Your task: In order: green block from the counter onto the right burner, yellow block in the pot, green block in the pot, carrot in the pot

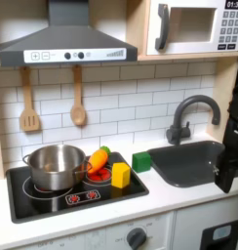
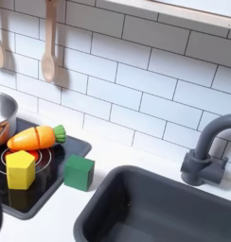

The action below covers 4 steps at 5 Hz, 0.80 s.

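Step in hand, judged from the layout: first move, green block to the right burner. Nothing in the pot yet as far as can be seen.

Landmark: the black stovetop.

- green block sits on the white counter just off the stovetop's right edge as the first exterior view shows it, between the stovetop and the sink. In the second exterior view it stands square and upright, touching nothing, just beside the stovetop's corner
- yellow block is on the stovetop, on the burner nearer the sink; the carrot lies just behind it on the same burner, leafy tip toward the green block
- pot stands on the stovetop's far burner, away from the sink, mouth up
- gripper: dark arm at the first exterior view's right edge, beyond the sink from the stovetop, well apart from every block. Jaw gap too dark to read; cannot tell whether wide or narrow; nothing seen held

How to do it well (judgement): come down from above on the green block, jaws across two flat faces, lift clear of the stovetop's rim. The target burner is crowded: set down on the bare part nearest the sink, apart from the yellow block and the carrot, so neither gets nudged
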{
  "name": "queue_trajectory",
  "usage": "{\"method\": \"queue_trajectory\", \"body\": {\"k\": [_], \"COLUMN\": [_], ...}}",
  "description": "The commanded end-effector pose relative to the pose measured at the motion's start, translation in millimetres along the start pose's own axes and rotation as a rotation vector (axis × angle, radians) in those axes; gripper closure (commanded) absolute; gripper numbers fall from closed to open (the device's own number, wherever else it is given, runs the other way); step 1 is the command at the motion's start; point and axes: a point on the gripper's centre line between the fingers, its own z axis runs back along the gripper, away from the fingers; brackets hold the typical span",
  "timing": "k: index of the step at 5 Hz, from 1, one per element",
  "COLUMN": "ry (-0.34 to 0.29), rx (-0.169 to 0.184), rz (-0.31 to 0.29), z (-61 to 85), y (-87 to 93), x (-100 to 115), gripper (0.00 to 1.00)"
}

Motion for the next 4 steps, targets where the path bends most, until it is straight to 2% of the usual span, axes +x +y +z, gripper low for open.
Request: {"method": "queue_trajectory", "body": {"k": [1, 2, 3, 4], "ry": [0.000, -0.001, -0.002, -0.016], "rx": [0.000, 0.007, 0.011, -0.013], "rz": [0.000, 0.021, 0.015, 0.015], "z": [0.0, -5.5, -17.4, -23.0], "y": [0.0, 3.9, 5.6, 8.7], "x": [0.0, 21.0, 37.0, 59.3], "gripper": [0.00, 0.00, 0.00, 0.00]}}
